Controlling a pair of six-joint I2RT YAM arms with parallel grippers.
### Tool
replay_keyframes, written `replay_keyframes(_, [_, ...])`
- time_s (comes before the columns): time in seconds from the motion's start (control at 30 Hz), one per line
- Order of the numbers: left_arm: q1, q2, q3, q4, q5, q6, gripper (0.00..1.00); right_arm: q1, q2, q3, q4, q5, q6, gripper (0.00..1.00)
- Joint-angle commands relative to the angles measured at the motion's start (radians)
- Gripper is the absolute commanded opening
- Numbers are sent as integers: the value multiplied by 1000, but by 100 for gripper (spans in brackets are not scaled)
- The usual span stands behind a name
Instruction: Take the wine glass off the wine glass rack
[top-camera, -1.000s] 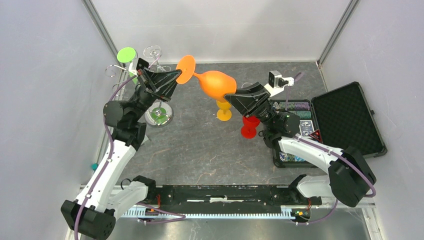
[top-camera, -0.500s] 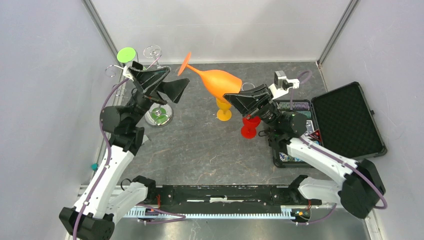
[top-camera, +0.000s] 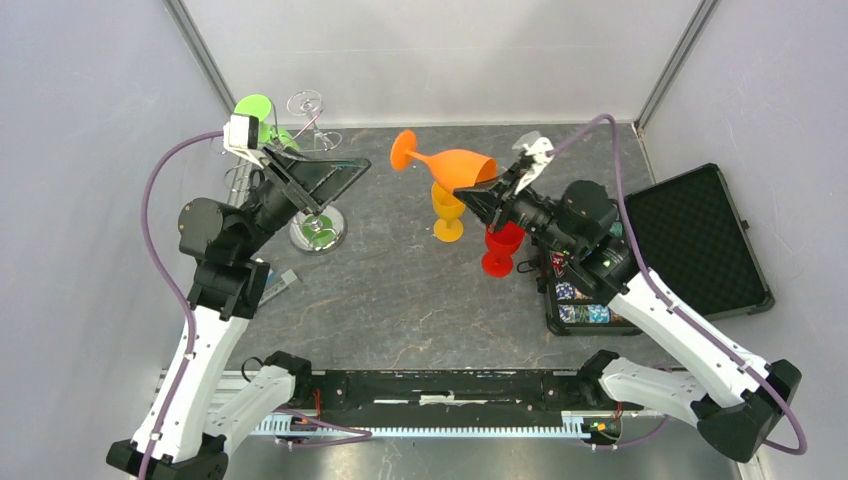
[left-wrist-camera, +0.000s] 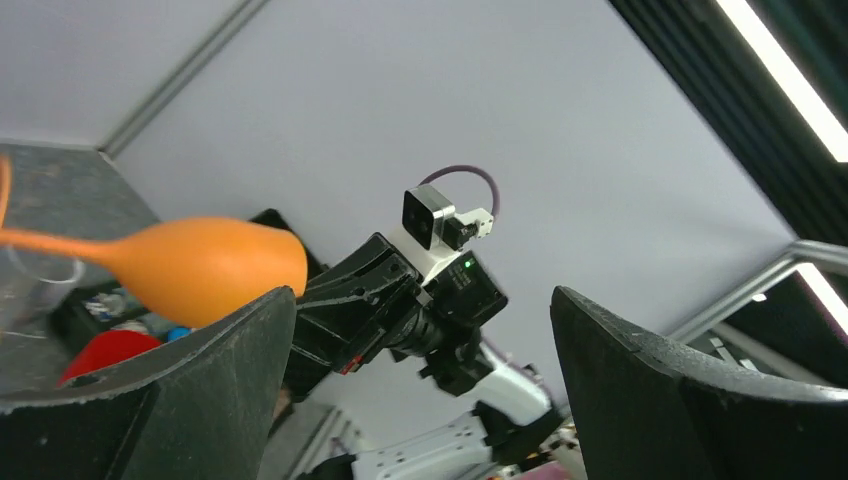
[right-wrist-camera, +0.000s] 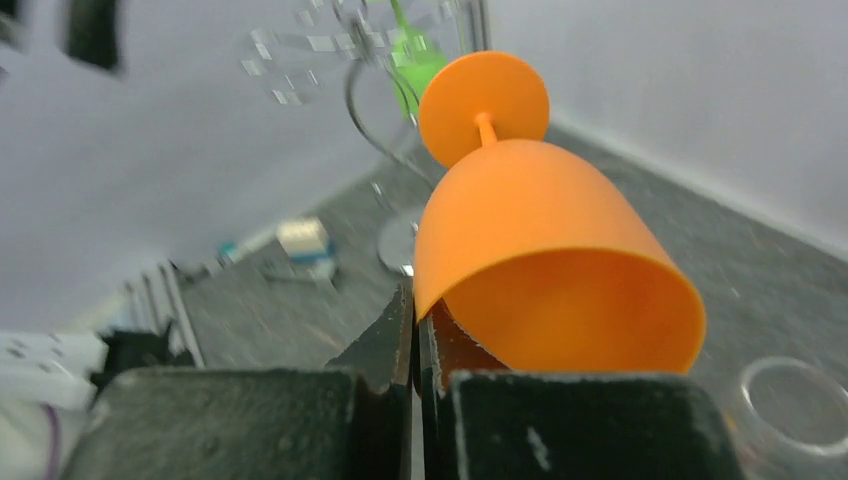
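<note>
We log the orange wine glass clear of the wine glass rack, tipped sideways in mid-air over the tabletop, right gripper pinching its rim, left gripper spread wide, holding nothing, just beside the rack at left rear

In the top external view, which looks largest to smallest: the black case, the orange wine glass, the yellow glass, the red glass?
1. Black case.
2. Orange wine glass, though it is held up nearer the camera.
3. Yellow glass and red glass: alike, no ranking.
</note>
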Motion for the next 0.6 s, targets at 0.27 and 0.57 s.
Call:
replay_keyframes(0.27, [-1,-39,99,-262,-47,446,100,-3,122,105,-624,10,-369,0])
replay_keyframes(0.57, [-1,-55,111,-362,-114,525,100,8,289,151,-683,67,-375,0])
